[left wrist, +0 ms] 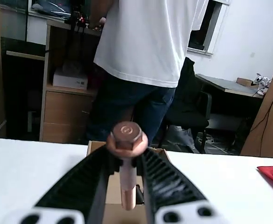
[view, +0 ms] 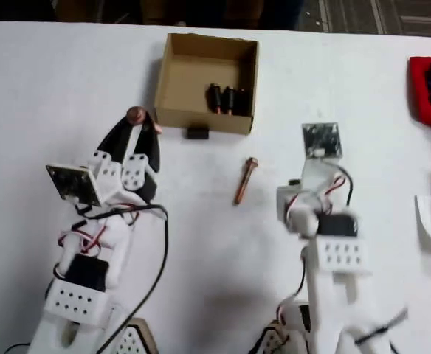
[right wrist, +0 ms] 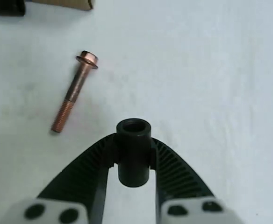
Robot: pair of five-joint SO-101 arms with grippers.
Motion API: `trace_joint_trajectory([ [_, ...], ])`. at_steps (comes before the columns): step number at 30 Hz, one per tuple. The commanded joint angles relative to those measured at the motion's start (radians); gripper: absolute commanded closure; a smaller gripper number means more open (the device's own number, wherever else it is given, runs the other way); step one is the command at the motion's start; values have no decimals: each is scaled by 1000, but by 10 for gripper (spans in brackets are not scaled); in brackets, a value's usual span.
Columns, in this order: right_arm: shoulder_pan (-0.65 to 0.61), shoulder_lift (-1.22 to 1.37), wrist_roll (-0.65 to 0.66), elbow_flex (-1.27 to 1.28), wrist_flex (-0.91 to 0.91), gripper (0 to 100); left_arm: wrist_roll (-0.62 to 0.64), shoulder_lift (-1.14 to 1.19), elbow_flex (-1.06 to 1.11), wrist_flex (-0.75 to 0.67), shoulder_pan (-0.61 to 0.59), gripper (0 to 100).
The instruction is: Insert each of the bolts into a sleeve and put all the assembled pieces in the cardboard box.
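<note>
Near the front left corner of the cardboard box (view: 173, 81), the left jaws are closed on a copper bolt (view: 136, 114). The left wrist view shows this held bolt (left wrist: 126, 136) upright: its flanged head sits above the jaw tips and its threaded shank hangs down between them, with the cardboard box (left wrist: 93, 147) just behind. The left arm (view: 90, 243) stretches over the bench (view: 53, 74) from the near edge towards the box.

On the other side, the right arm (view: 330, 254) stands over bare bench, well apart from the box. Its right jaws grip a black sleeve (right wrist: 134, 172) by its sides; the sleeve stands on end with its open bore facing the wrist camera.

Between the two arms a loose bolt (view: 245, 181) lies flat on the bench, head towards the box and threads towards the near edge. From the right wrist view the loose bolt (right wrist: 75, 91) lies near the held sleeve but clear of it.

A spare sleeve (view: 197, 133) lies on the bench just beside the box's front wall; I cannot tell whether the two touch.

Inside the box, a few dark assembled pieces (view: 228, 99) lie side by side in the right half, close to the front wall.

At the bench's right edge sits a red cloth (view: 426, 88).
</note>
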Motion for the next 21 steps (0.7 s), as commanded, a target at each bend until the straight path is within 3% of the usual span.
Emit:
trace_joint_trajectory([
  [1,-64,-260,2,117,-65,978,0,-26,-2,-31,43,973],
  [8,-130,-653,2,365,-166,978,0,-23,-4,32,252,973],
  [14,-157,-920,2,499,-209,978,0,80,-28,23,224,973],
  [21,-159,-889,2,503,-483,978,8,348,-303,23,218,973],
])
